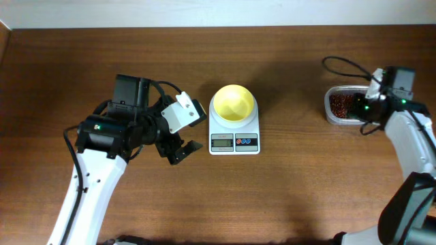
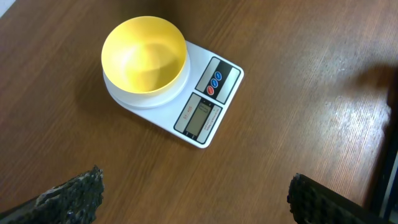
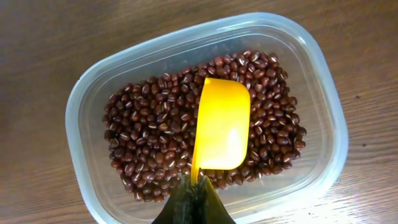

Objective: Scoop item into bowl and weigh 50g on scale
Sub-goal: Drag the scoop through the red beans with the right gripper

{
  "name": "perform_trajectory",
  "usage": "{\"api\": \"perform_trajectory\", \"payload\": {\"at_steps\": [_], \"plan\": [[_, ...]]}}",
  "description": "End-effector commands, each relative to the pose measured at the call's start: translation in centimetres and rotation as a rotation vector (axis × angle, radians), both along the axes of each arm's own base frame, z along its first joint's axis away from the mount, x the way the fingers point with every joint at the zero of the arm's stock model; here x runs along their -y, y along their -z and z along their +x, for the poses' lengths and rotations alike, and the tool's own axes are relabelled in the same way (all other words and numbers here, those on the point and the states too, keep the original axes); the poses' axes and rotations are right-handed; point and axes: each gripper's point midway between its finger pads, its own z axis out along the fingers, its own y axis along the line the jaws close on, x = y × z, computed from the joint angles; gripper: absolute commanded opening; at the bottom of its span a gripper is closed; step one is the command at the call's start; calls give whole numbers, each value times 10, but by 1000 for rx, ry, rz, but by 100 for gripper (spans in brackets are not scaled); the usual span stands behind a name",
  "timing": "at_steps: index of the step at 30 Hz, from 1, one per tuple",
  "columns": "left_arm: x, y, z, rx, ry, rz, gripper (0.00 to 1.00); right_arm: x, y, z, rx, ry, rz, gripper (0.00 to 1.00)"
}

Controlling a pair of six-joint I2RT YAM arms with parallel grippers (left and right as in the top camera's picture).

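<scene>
The pale yellow bowl (image 1: 233, 103) stands empty on the white scale (image 1: 234, 140) at the table's middle; both show in the left wrist view, bowl (image 2: 144, 53) and scale (image 2: 208, 102). My left gripper (image 1: 178, 144) is open and empty, left of the scale, its fingertips (image 2: 194, 196) wide apart over bare wood. My right gripper (image 1: 368, 102) is shut on the handle of a yellow scoop (image 3: 222, 124) at the far right. The empty scoop is held over the red-brown beans (image 3: 155, 143) in a clear plastic tub (image 3: 99, 81). The beans (image 1: 343, 104) also show from overhead.
The tub (image 1: 331, 117) stands near the table's right edge with black cables behind it. The brown wooden table (image 1: 300, 190) runs to a pale wall at the back.
</scene>
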Motion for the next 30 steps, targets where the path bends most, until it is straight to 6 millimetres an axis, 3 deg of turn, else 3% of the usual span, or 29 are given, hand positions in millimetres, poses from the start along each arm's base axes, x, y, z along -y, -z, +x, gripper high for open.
{"api": "perform_trajectory", "payload": {"at_steps": [1,4,10,15,23,30], "plan": [[3,2,-2,-19,1,-17,99,-6,2,-3,24,13,207,4],[3,2,-2,-19,1,-17,99,1,2,-10,15,69,268,4],[3,2,-2,-19,1,-17,99,-16,0,-12,10,44,359,4],[3,2,-2,-19,1,-17,99,-15,0,-12,6,107,392,4],[3,2,-2,-19,1,-17,99,1,-2,-16,20,163,425,4],[3,2,-2,-19,1,-17,99,-2,26,-18,-45,171,465,4]]}}
